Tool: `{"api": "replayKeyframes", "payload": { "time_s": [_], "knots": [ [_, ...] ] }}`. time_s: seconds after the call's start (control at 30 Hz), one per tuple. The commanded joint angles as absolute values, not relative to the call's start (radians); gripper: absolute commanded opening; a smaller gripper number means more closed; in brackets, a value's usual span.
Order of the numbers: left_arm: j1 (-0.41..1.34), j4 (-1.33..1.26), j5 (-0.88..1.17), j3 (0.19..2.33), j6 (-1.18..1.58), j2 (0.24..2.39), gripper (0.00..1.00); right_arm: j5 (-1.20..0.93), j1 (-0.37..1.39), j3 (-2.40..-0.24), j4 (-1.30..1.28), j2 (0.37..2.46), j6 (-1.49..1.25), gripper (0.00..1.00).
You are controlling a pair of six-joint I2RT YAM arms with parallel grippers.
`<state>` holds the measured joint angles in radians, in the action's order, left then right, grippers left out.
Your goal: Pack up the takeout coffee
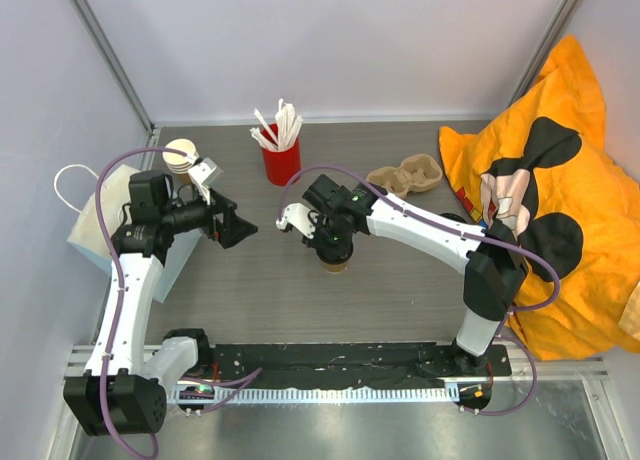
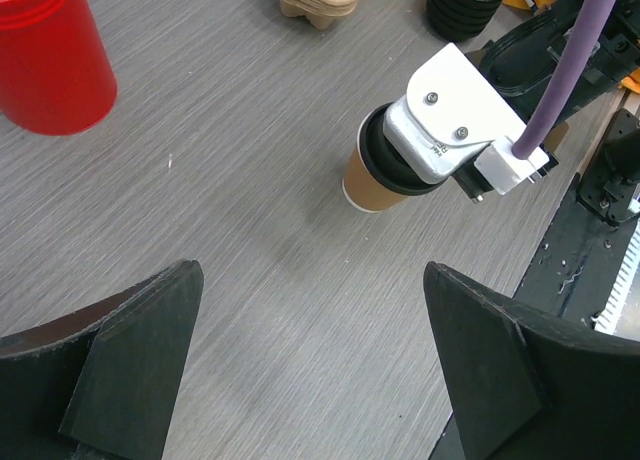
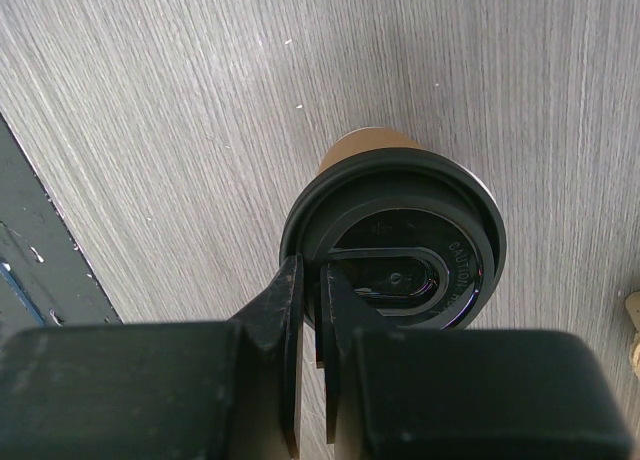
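Observation:
The takeout coffee [image 1: 337,265] is a tan kraft cup standing on the grey table at the middle, capped with a black lid [image 3: 400,230]. Its tan wall shows in the left wrist view [image 2: 362,180] and the right wrist view [image 3: 350,145]. My right gripper [image 1: 335,245] comes down from above, and its fingers [image 3: 290,290] are pinched shut on the near edge of the lid. My left gripper [image 1: 240,228] is open and empty, hovering left of the cup and pointing at it; its jaws stand wide apart in the left wrist view [image 2: 310,280].
A red cup of white sticks [image 1: 281,160] stands at the back. A moulded cardboard carrier [image 1: 405,173] lies back right, with a stack of black lids [image 2: 465,5] beside it. A white paper bag [image 1: 95,230] stands at far left, and stacked cups [image 1: 180,155] are behind it. A yellow cloth [image 1: 550,200] covers the right.

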<state>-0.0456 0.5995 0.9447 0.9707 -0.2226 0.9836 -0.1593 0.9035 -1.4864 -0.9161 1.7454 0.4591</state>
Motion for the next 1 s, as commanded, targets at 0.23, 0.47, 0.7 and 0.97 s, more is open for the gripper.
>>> {"api": "replayKeyframes", "payload": {
  "time_s": [0.23, 0.47, 0.7, 0.97],
  "knots": [
    [-0.057, 0.586, 0.988, 0.971, -0.239, 0.969, 0.97, -0.153, 0.913, -1.454, -0.902, 1.727, 0.474, 0.09],
    [-0.058, 0.584, 0.993, 0.968, -0.239, 0.968, 0.97, -0.159, 0.913, -1.486, -0.920, 1.715, 0.480, 0.35],
    [-0.061, 0.581, 0.994, 0.965, -0.242, 0.971, 0.97, -0.155, 0.913, -1.552, -0.956, 1.678, 0.505, 0.61],
    [-0.063, 0.578, 1.006, 0.963, -0.239, 0.974, 0.97, -0.204, 0.913, -1.623, -1.002, 1.663, 0.518, 0.64]
  ]
}}
